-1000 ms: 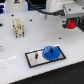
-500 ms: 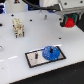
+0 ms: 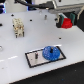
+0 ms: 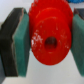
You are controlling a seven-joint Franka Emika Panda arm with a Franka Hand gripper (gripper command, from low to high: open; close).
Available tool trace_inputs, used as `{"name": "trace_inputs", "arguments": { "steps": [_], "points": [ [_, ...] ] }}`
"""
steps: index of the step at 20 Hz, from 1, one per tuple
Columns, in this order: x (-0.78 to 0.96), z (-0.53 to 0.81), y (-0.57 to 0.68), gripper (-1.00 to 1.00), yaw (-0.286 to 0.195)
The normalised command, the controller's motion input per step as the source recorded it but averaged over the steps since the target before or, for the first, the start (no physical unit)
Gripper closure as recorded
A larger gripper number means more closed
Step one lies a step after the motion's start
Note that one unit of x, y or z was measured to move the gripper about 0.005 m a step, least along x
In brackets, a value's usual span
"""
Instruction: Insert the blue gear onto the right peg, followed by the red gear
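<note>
Going from the exterior view's left, the grey plate (image 3: 45, 55) sits low on the white table (image 3: 20, 42). One bare pin (image 3: 36, 54) stands toward the plate's left end. Just to that pin's right the blue gear (image 3: 50, 52) lies flat on the plate, apparently already seated on the right peg, whose dark tip I can see sticking up through its hub.

Further right and higher, at about one o'clock from the blue gear and well apart from it, hangs the gripper (image 3: 65, 22). In the wrist view the gripper (image 4: 46, 41) is clamped on the red gear (image 4: 50, 40), one teal pad (image 4: 22, 44) pressing its smooth hub on each side, its hub hole facing the camera.

So the peg lies at roughly seven o'clock from the hand. I'd judge the red gear must travel that way, then come down centred over the blue gear's hub.
</note>
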Motion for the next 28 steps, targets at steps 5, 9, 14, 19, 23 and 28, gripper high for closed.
{"name": "trace_inputs", "arguments": {
  "steps": [5,9,14,19,23,28],
  "points": [
    [0.76,0.17,-0.27,1.0,0.0],
    [0.75,0.11,-0.25,1.0,0.0],
    [0.62,0.02,-0.24,1.0,0.0],
    [0.4,-0.01,-0.19,1.0,0.0],
    [0.27,-0.06,-0.17,1.0,0.0],
    [0.13,-0.08,-0.13,1.0,0.0]
  ]
}}
